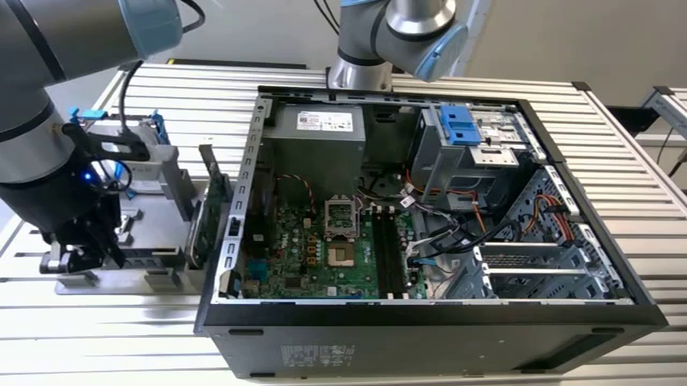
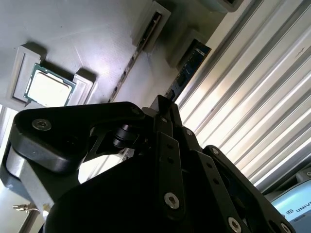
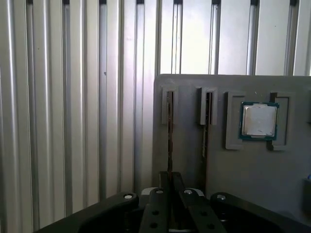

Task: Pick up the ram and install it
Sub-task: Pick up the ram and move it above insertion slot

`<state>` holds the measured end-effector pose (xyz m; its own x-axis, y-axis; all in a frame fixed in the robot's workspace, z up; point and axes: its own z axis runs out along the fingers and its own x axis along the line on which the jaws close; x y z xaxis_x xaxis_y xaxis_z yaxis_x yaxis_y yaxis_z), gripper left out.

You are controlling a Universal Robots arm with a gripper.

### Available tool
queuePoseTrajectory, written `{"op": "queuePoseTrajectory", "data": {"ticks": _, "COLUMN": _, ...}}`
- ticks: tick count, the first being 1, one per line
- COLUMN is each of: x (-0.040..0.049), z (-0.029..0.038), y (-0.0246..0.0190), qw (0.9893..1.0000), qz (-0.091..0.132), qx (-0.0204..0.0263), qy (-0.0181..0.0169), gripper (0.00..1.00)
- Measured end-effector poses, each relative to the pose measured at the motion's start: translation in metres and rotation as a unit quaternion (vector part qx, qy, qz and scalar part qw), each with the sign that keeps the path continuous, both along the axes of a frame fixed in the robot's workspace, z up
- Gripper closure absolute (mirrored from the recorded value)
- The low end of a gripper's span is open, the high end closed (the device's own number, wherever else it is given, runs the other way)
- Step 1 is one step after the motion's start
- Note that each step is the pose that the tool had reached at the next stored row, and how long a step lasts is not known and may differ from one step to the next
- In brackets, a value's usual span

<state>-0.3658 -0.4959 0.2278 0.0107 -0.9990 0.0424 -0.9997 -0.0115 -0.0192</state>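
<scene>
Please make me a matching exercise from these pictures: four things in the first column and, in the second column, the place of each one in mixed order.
Things:
1. ram
2. processor chip
3. motherboard
4. gripper

Places:
a. inside the open computer case
b. lying flat in a recess of the gray tray
c. over the tray, lined up with the ram
d. standing on edge in a narrow tray slot

Pairs: 1-d, 2-b, 3-a, 4-c.

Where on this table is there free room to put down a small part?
Bare slatted metal table lies in front of the grey parts tray, at the exterior view's lower left, and again at its right, past the open black computer case. Inside the case, cables crowd the green motherboard.
</scene>
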Motion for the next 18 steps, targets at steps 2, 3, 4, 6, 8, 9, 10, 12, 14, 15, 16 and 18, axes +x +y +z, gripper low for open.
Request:
{"op": "queuePoseTrajectory", "data": {"ticks": 2, "x": 0.0, "z": 0.0014, "y": 0.0, "qw": 1.0, "qz": 0.0, "qx": 0.0, "qy": 0.0, "gripper": 1.0}}
{"op": "queuePoseTrajectory", "data": {"ticks": 3, "x": 0.0, "z": 0.0023, "y": 0.0, "qw": 1.0, "qz": 0.0, "qx": 0.0, "qy": 0.0, "gripper": 1.0}}
{"op": "queuePoseTrajectory", "data": {"ticks": 4, "x": -0.0001, "z": 0.0031, "y": 0.0001, "qw": 1.0, "qz": 0.0, "qx": 0.0, "qy": 0.0, "gripper": 1.0}}
{"op": "queuePoseTrajectory", "data": {"ticks": 6, "x": -0.0001, "z": 0.0051, "y": 0.0001, "qw": 1.0, "qz": 0.0, "qx": 0.0001, "qy": 0.0, "gripper": 1.0}}
{"op": "queuePoseTrajectory", "data": {"ticks": 8, "x": 0.0, "z": 0.0068, "y": 0.0001, "qw": 1.0, "qz": 0.0, "qx": 0.0001, "qy": -0.0001, "gripper": 1.0}}
{"op": "queuePoseTrajectory", "data": {"ticks": 9, "x": 0.0, "z": 0.0076, "y": 0.0, "qw": 1.0, "qz": 0.0, "qx": 0.0, "qy": 0.0, "gripper": 1.0}}
{"op": "queuePoseTrajectory", "data": {"ticks": 10, "x": 0.0, "z": 0.0084, "y": 0.0, "qw": 1.0, "qz": 0.0, "qx": 0.0, "qy": 0.0, "gripper": 1.0}}
{"op": "queuePoseTrajectory", "data": {"ticks": 12, "x": 0.0, "z": 0.0101, "y": 0.0, "qw": 1.0, "qz": 0.0, "qx": 0.0, "qy": 0.0, "gripper": 1.0}}
{"op": "queuePoseTrajectory", "data": {"ticks": 14, "x": 0.0, "z": 0.0116, "y": 0.0, "qw": 1.0, "qz": 0.0, "qx": 0.0, "qy": -0.0001, "gripper": 1.0}}
{"op": "queuePoseTrajectory", "data": {"ticks": 15, "x": 0.0, "z": 0.0126, "y": 0.0, "qw": 1.0, "qz": 0.0, "qx": 0.0, "qy": 0.0, "gripper": 1.0}}
{"op": "queuePoseTrajectory", "data": {"ticks": 16, "x": 0.0, "z": 0.0135, "y": 0.0, "qw": 1.0, "qz": 0.0, "qx": 0.0, "qy": 0.0, "gripper": 1.0}}
{"op": "queuePoseTrajectory", "data": {"ticks": 18, "x": 0.0, "z": 0.0152, "y": 0.0, "qw": 1.0, "qz": 0.0, "qx": 0.0, "qy": 0.0, "gripper": 1.0}}
